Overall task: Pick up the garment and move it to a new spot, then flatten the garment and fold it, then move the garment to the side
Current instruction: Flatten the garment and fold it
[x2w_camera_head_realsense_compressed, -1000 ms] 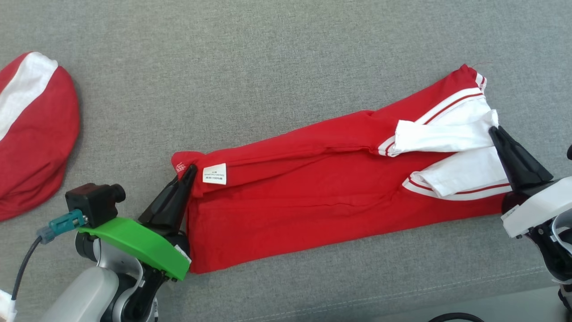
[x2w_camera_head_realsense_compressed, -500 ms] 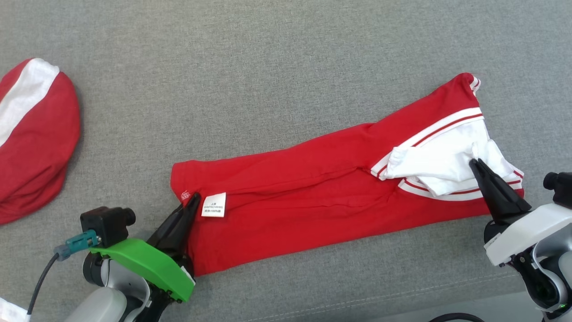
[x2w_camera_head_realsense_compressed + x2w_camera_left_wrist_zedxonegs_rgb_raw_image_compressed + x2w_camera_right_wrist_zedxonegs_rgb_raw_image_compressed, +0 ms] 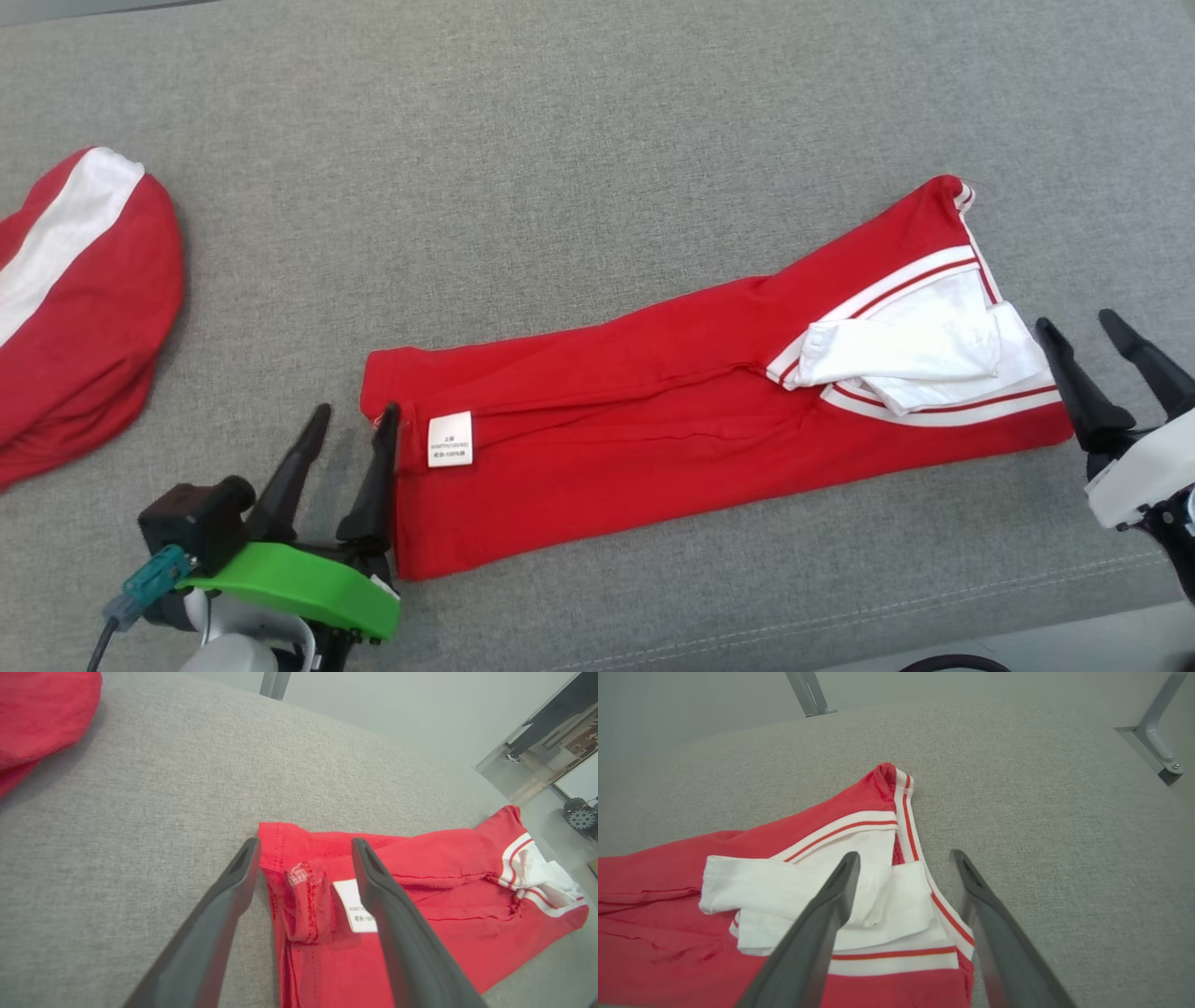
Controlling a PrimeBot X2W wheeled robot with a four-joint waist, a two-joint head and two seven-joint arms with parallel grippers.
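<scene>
Starting closest in: the left gripper sits by the near edge of the bench, fingers spread wide and gripping nothing. The garment's left hem corner lies between them in the left wrist view. Can't tell if the inner finger actually touches the cloth.

Right on that corner there's a white care tag with a few lines of tiny print, but it's too small to read properly. Next to it is a little white stitched logo that I can't read either.

The right gripper is just beside the garment's other end, also wide open and empty. In its wrist view one finger crosses over the white sleeve.

The garment itself is red, folded into a long narrow strip and lying flat. It runs from about the middle of the bench toward the right edge, with that end angling toward the far edge. The right end has white sleeves folded on top and white-and-red striped trim.

Over by the left edge there's a second red piece with a white band, well apart from everything else.
</scene>
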